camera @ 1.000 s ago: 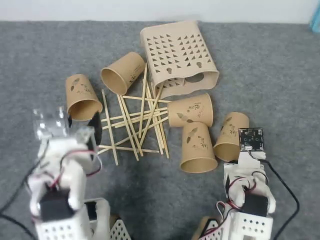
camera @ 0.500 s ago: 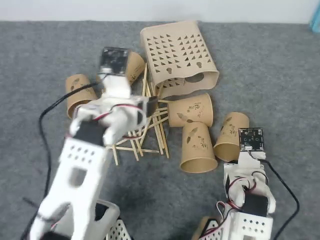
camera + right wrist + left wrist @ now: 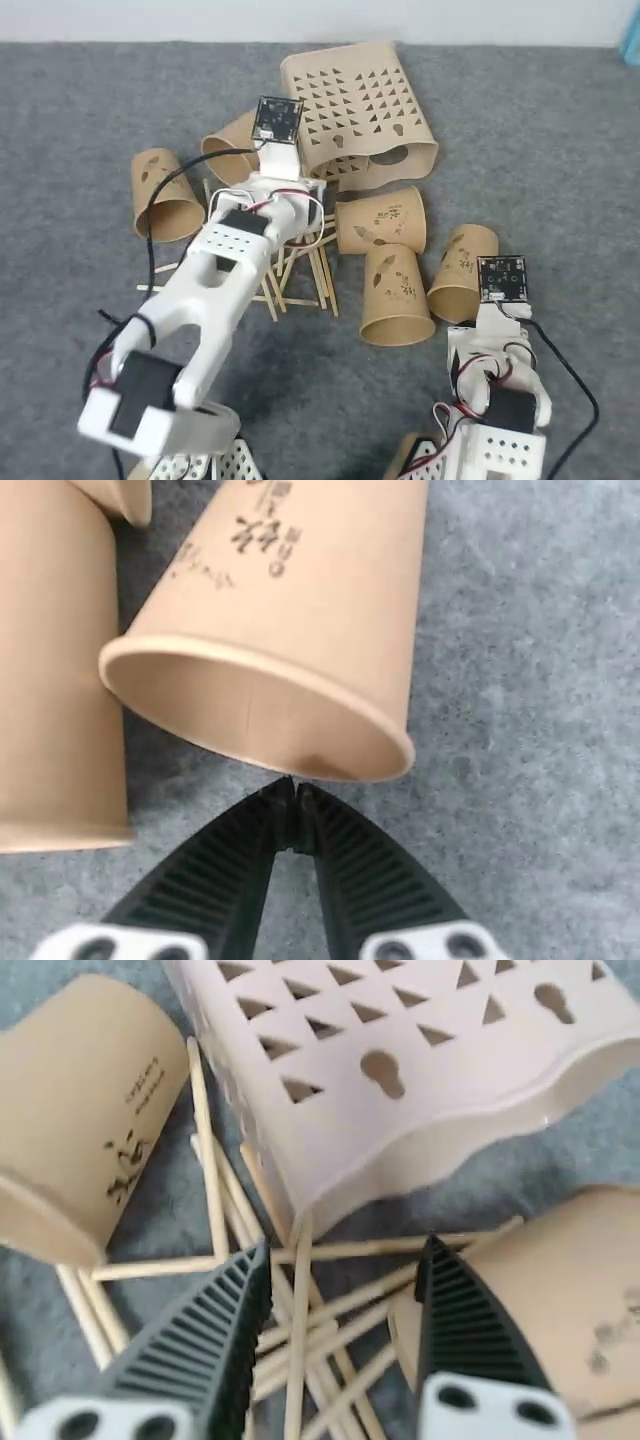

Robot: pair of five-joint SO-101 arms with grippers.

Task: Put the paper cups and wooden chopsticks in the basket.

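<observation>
The basket (image 3: 430,1110) lies just beyond my left gripper (image 3: 345,1260), whose jaws stand wide, its rim towards them. A cup (image 3: 290,630) lies mouth-first just ahead of my right gripper (image 3: 293,805), jaws pressed together. The chopsticks (image 3: 298,1360) sit between the left jaws, mostly running lengthways towards the basket; that arm is nearer. The high view adds other cups (image 3: 165,195) flanking the pile.

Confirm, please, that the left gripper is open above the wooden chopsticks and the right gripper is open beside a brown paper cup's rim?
Not quite: the right gripper is shut beside the rim of the brown paper cup, as the right wrist view shows. The left gripper is indeed open above the wooden chopsticks.
</observation>
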